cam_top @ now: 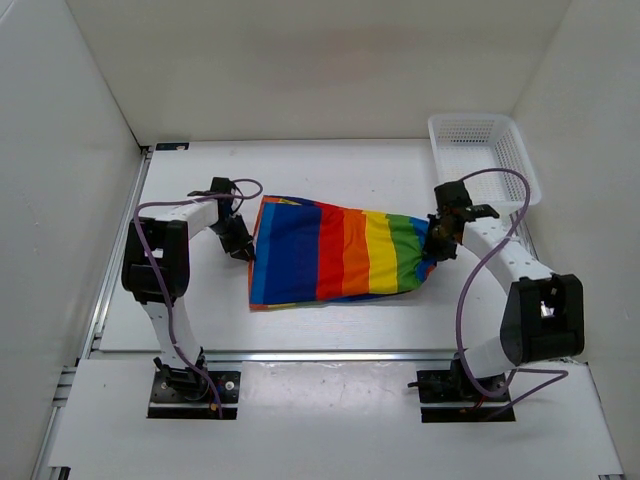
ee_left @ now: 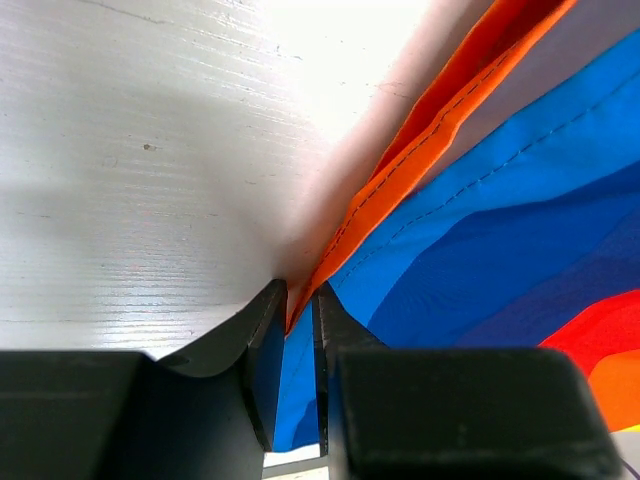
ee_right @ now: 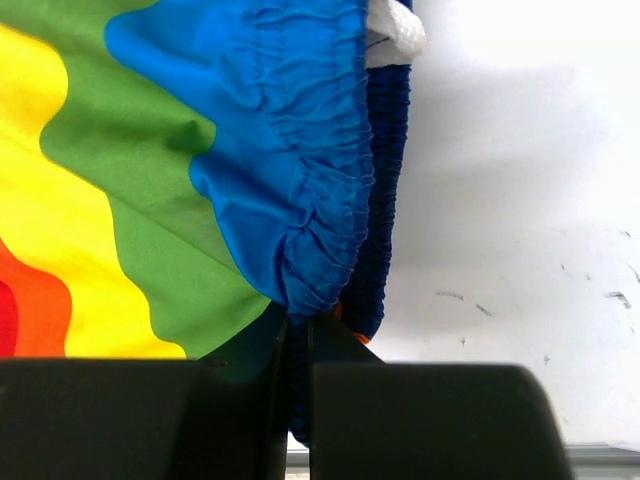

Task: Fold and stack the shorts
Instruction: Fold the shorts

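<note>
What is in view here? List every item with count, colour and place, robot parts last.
shorts: one, striped blue, red, orange, yellow and green, spread on the middle of the table between the two grippers
cord: one end, white, at the blue gathered waistband of the shorts
basket: one, white mesh, far right corner of the table
table: one, white, under everything
cables: two, purple, one looped along each arm
left gripper: one, black, shut on the orange-trimmed blue edge of the shorts
right gripper: one, black, shut on the waistband end of the shorts
</note>
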Robot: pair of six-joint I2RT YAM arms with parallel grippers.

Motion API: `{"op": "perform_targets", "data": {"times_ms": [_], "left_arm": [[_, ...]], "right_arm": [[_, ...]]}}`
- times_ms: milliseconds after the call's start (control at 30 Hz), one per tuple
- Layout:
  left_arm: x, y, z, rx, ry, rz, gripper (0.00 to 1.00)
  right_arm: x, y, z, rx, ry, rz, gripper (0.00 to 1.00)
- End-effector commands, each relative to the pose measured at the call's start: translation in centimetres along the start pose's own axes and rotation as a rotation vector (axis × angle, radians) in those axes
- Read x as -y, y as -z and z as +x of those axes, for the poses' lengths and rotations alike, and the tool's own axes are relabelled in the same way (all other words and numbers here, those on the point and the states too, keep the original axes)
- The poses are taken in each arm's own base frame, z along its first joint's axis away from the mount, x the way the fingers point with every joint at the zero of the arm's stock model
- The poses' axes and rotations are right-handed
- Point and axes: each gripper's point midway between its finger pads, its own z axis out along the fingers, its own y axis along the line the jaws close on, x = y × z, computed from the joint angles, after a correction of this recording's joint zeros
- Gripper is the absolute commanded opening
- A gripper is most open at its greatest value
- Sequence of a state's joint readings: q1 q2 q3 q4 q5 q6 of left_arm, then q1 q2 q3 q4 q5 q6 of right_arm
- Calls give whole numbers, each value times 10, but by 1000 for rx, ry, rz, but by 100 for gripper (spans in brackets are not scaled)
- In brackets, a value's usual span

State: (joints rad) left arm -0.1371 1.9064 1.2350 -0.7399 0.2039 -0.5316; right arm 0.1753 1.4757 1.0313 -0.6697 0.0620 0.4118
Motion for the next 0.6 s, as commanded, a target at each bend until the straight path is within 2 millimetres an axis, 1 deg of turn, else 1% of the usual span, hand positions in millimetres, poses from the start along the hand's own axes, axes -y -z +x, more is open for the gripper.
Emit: {"op": "perform_targets", "data": {"times_ms": [0, 67, 100, 133, 167, 200, 233, 267, 300, 333, 367, 400, 433, 467, 500, 533, 567], "left_arm": [[-2, -3, 1, -3, -11, -15, 29], [2, -4, -6, 6, -13, -9, 29], [2, -6, -4, -8, -21, -3, 29], [7, -8, -5, -8, -31, -1, 26], [10, -6, -7, -6, -33, 13, 20], [13, -7, -5, -9, -43, 14, 19], [15, -5, -7, -1, -45, 18, 15], [20, -6, -4, -9, -55, 27, 13], [20, -6, -4, -9, -55, 27, 11], [20, -6, -4, -9, -55, 27, 11], [25, -5, -5, -4, -66, 32, 11], [25, -5, -5, -4, -66, 32, 11], [23, -8, -4, -11, -64, 28, 11], [23, -8, -4, -11, -64, 28, 11], [25, -8, -3, -16, -64, 35, 11], [25, -8, -3, -16, -64, 36, 11], [25, -8, -3, -16, -64, 36, 11]], "right_arm": [[3, 20, -8, 58, 39, 50, 0], [-4, 26, -12, 78, 67, 60, 0], [-10, 34, -21, 103, 77, 55, 0], [-18, 37, -22, 113, 105, 59, 0], [-25, 43, -27, 131, 109, 56, 0], [-35, 49, -34, 143, 117, 57, 0], [-50, 53, -32, 146, 160, 48, 0], [-58, 56, -34, 153, 171, 52, 0], [-67, 60, -42, 170, 182, 72, 0], [-84, 62, -37, 173, 231, 63, 0], [-94, 62, -37, 178, 246, 64, 0], [-103, 56, -34, 166, 275, 77, 0], [-122, 64, -34, 192, 303, 63, 0], [-133, 57, -32, 185, 330, 69, 0], [-150, 58, -23, 185, 368, 60, 0], [-165, 66, -27, 208, 385, 46, 0], [-174, 58, -24, 197, 411, 61, 0]]}}
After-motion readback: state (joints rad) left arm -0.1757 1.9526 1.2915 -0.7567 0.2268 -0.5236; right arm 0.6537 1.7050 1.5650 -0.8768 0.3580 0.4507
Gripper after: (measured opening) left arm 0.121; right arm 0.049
